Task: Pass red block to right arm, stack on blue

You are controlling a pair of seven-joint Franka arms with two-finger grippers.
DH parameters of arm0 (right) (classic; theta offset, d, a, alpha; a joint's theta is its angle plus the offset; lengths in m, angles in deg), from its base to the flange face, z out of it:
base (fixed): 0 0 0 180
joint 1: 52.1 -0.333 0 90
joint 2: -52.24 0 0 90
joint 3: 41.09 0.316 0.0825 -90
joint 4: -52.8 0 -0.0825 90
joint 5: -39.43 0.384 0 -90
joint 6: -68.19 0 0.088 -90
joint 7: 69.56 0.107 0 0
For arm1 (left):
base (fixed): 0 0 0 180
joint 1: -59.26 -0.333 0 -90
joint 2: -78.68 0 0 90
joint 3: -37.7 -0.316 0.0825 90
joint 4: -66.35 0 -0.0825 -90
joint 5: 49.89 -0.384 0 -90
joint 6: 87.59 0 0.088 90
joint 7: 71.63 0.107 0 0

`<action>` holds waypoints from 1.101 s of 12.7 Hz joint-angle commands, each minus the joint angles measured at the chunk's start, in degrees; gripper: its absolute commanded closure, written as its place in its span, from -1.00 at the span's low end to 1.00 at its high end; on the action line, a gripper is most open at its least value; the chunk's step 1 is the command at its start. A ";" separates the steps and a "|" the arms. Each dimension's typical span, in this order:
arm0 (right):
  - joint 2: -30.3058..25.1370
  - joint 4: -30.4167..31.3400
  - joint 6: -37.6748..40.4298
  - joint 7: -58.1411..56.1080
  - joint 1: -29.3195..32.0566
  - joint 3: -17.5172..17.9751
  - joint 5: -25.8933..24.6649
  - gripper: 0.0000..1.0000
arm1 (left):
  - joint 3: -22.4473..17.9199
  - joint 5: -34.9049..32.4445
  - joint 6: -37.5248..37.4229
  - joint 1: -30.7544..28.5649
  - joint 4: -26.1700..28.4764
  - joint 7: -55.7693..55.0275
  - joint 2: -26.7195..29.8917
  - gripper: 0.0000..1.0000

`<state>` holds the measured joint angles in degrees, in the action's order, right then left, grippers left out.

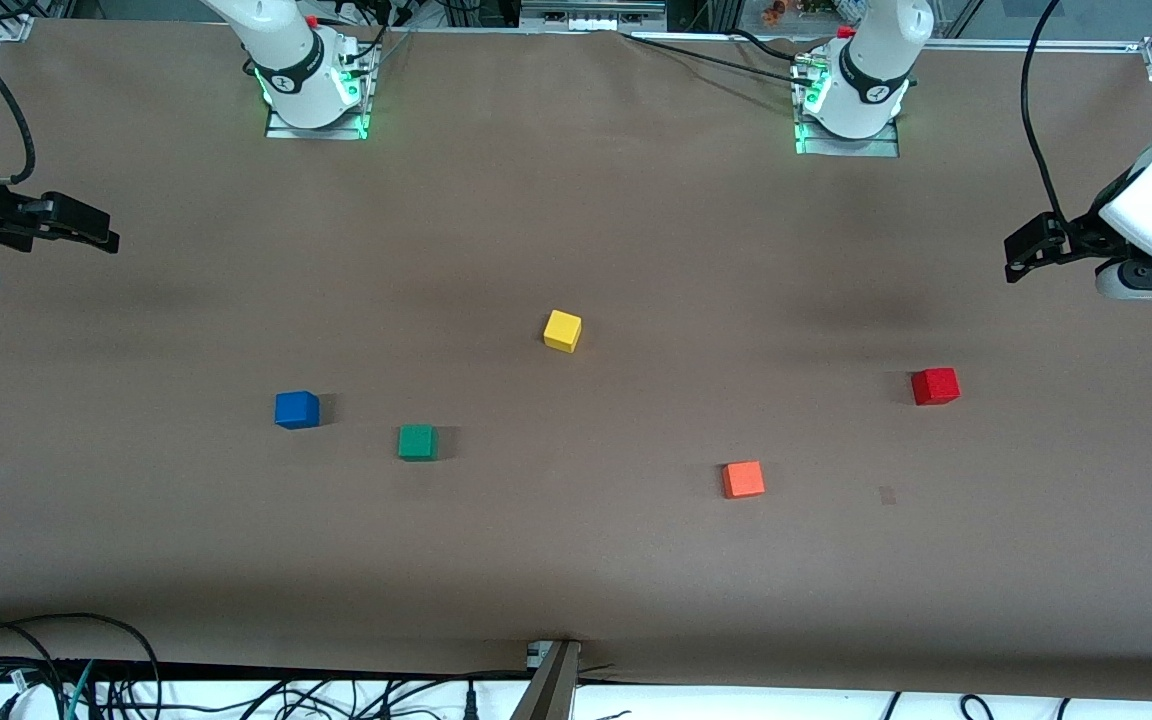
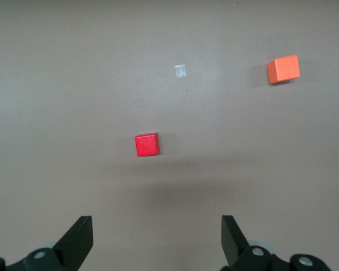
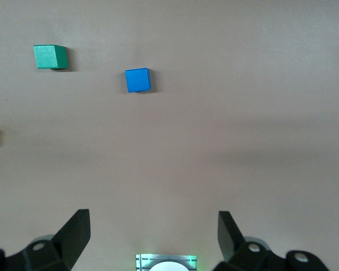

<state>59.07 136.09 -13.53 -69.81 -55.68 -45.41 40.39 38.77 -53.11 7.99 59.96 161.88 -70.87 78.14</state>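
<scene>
No readable text, labels, brand names or numbers anywhere; the round marks on the arm bases are too small to make out.

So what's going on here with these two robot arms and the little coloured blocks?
Nothing is being handled yet. Five blocks sit apart on the brown table: the red block toward the left arm's end, the blue block toward the right arm's end, with green, yellow and orange ones between. The left gripper hangs open and empty above the table near the red block; the right gripper hangs open and empty at its own end.
</scene>
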 commanded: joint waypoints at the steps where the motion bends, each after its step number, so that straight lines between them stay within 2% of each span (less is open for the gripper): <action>1: 0.20 -0.84 0.17 -0.63 0.50 0.27 -0.34 -1.00 | -0.37 0.05 -1.46 0.61 -2.10 0.20 -0.95 -1.00; 14: 0.29 -0.84 0.17 -0.63 0.50 0.27 -0.25 -1.00 | -0.55 0.14 -1.72 -0.18 -1.75 -0.24 -2.27 -1.00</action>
<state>59.07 136.09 -13.54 -69.81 -55.68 -45.42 40.39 38.54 -53.11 7.74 59.88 161.88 -70.89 77.55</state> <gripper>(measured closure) 0.000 0.000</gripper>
